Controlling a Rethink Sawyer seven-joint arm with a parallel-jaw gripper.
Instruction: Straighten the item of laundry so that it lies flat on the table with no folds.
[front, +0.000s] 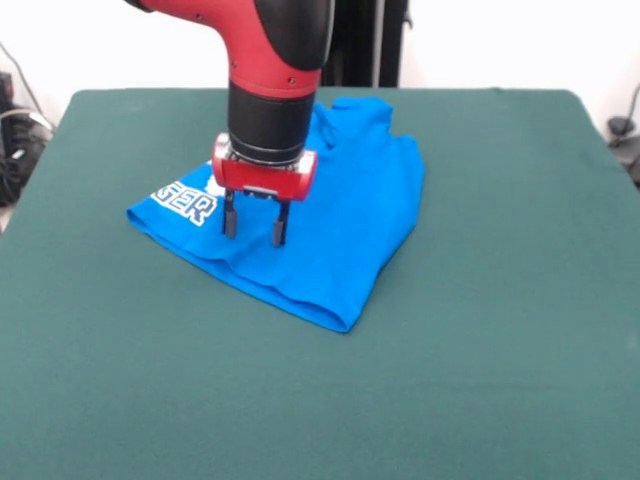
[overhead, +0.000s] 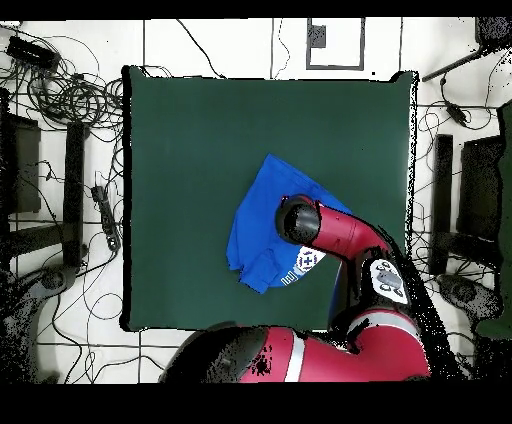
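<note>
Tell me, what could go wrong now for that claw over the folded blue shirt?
The open gripper hangs right over the T-shirt, which lies folded with only part of its white letters showing. It might pinch two layers together and drag the fold along instead of opening it. A long pull could also slide the whole shirt across the table.

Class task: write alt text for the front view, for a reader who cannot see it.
A red and black robot arm holds its open hand just above a crumpled bright blue T-shirt, folded over itself with white letters showing at one edge, on a dark green table.
</note>
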